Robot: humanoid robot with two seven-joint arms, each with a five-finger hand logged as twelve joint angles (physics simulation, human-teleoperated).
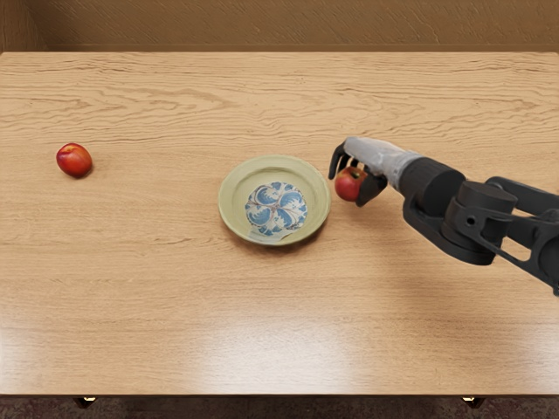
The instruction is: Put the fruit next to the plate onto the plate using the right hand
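Red fruit just right of plate, close to rim, not on it. Right hand wrapped around red fruit, fingers curled over top and sides. Arm comes in from right. Second fruit far left on table, well apart from plate.

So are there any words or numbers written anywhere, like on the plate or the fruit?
None: no words, numbers or labels show anywhere.
The plate has only a blue swirly pattern, no letters.
The red fruit in the right hand, the other red fruit and the table are plain.
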